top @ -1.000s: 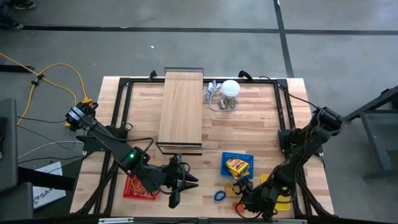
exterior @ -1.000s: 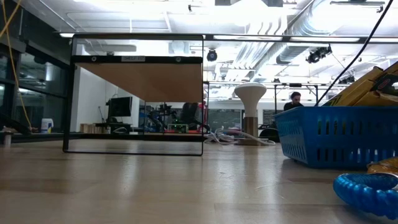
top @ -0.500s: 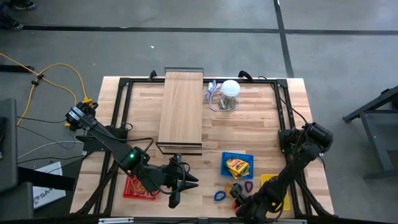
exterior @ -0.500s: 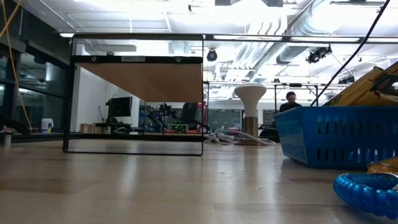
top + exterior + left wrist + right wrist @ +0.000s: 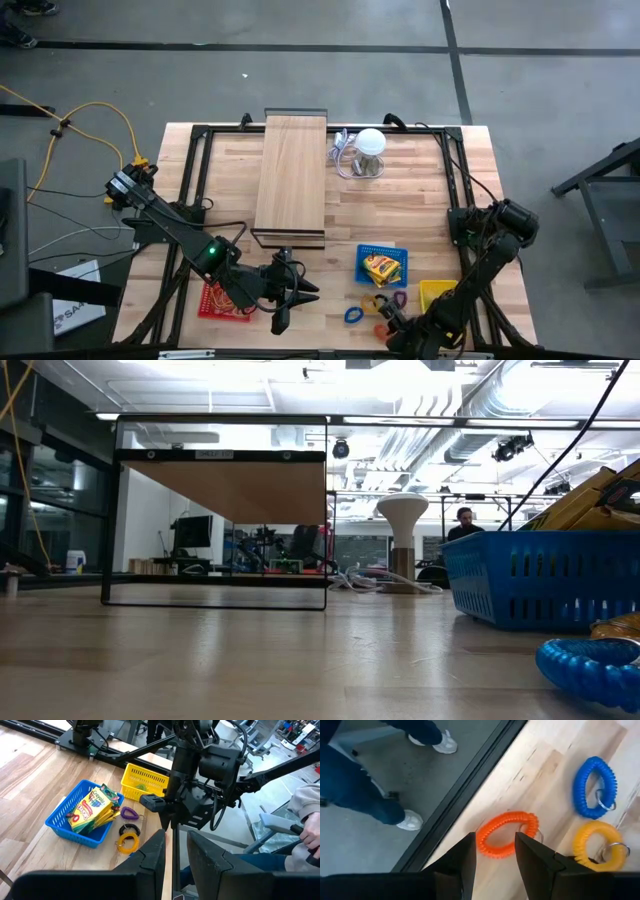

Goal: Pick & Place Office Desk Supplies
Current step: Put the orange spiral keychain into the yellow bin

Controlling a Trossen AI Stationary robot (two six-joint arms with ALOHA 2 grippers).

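The orange coil loop (image 5: 507, 834) is framed just ahead of the right gripper (image 5: 495, 851), whose spread fingers (image 5: 461, 855) straddle its long axis, beside the blue coil (image 5: 594, 786).

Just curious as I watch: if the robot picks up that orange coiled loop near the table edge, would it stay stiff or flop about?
The orange coil loop looks like springy spiral plastic, so it would probably stretch and sag. It seems light. Its metal ring may dangle.
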